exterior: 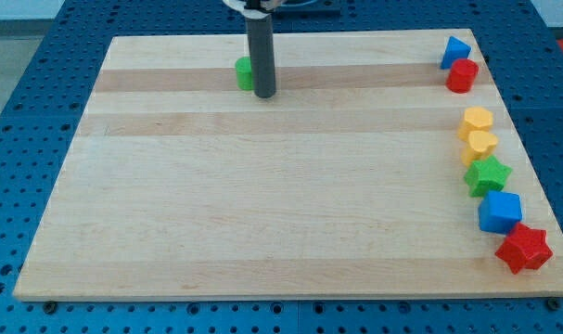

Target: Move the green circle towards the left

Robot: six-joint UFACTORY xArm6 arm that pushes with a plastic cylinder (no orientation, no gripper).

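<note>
green circle near the worktop's top edge, left of centre, partly hidden | my tip touching its right side | no fingers on this rod, so no grip to tell | well apart along the right edge: blue triangle, red cylinder, two yellow blocks, green star, blue cube, red star

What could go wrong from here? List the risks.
1. My tip sits at the green circle's right side, slightly toward the view's bottom. An off-centre push could send the circle up toward the board's top edge, which is close, instead of left.
2. The rod hides part of the circle, so I cannot tell whether they touch; the circle may slip past the tip unnoticed.
</note>
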